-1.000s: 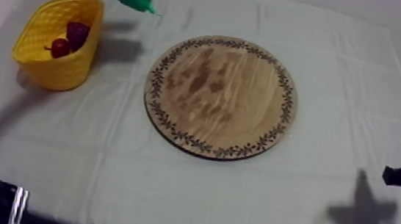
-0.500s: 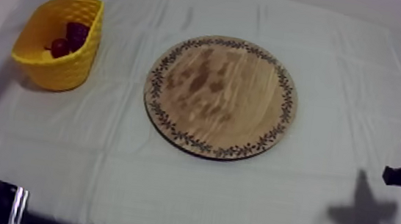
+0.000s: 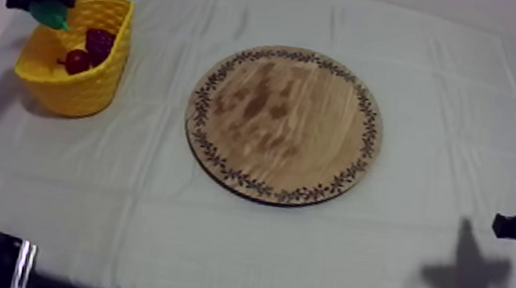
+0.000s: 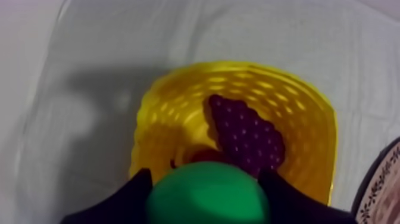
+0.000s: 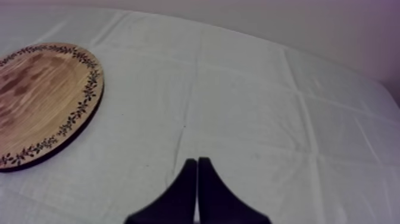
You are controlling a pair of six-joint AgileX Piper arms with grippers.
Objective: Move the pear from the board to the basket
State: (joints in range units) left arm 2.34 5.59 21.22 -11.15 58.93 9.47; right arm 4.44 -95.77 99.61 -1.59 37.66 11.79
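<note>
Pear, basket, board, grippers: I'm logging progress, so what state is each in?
pear: held over the yellow basket.
left gripper: shut on the pear.
yellow basket: upright, holding grapes and a small red fruit.
wooden board: flat on the cloth.
right gripper: shut on nothing.

Left gripper (image 4: 205, 187) aloft, fingers round the pear (image 3: 51, 14) — right gripper (image 5: 197, 170) raised, fingers together.

Soft light casts a grey shadow beside the yellow basket (image 4: 297, 101).
</note>
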